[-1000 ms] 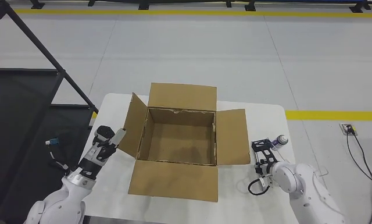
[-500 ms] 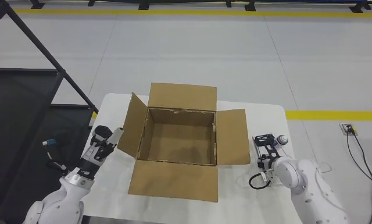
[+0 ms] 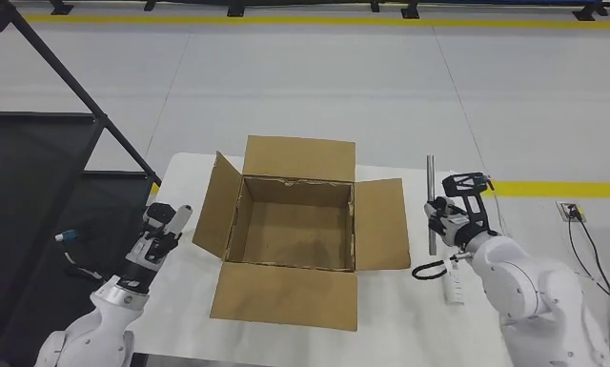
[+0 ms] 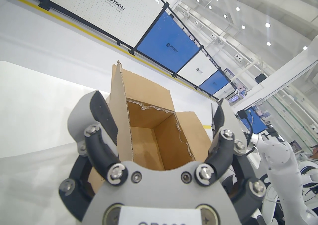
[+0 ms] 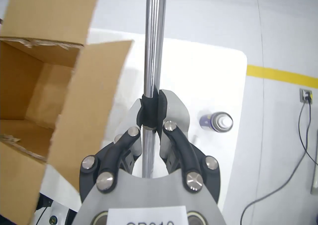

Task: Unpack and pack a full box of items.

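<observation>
Box [image 3: 291,229] of cardboard sits with flaps spread at the middle of the white table [image 3: 400,319]; right of it, the right gripper [image 5: 151,111] is clamped on a long steel rod [image 5: 154,24]; the left gripper [image 4: 159,111] hangs spread wide, left of the box; a spray can [image 5: 216,123] sits near the table's right edge.
</observation>
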Motion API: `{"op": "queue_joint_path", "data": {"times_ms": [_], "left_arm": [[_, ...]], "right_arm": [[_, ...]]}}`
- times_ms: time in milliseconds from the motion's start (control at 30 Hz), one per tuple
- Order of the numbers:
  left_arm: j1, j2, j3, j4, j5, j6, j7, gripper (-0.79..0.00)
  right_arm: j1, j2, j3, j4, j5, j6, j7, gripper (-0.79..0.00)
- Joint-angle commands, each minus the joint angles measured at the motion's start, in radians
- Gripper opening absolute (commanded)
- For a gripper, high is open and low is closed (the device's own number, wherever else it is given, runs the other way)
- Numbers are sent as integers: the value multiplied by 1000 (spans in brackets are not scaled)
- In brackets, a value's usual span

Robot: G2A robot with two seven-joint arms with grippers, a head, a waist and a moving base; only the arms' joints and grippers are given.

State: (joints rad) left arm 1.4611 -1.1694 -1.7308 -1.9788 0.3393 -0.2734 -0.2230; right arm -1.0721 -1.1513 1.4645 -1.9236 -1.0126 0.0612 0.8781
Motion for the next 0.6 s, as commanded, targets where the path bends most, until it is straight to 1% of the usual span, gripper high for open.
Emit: {"op": "queue_joint_path", "data": {"times_ms": [0,133,333,467,567], "left_arm": [[13,0,-12,-2,-3,-2,17,0],[44,-1,-40,-10,-12,-2,46,0],[95,-3,-85,-28,-33,-10,86,0],[124,-6,-112,-36,-56,-17,118,0],[141,-8,-131,-37,-73,-21,135,0]], "right_arm": [[32,-5,-44,-5,19,-16,-16,-785],[122,-21,-168,22,28,-41,-47,-785],[264,-54,-358,112,17,-57,-101,-785],[355,-78,-477,208,17,-123,-65,-785],[417,-101,-564,304,13,-140,-55,-785]]}}
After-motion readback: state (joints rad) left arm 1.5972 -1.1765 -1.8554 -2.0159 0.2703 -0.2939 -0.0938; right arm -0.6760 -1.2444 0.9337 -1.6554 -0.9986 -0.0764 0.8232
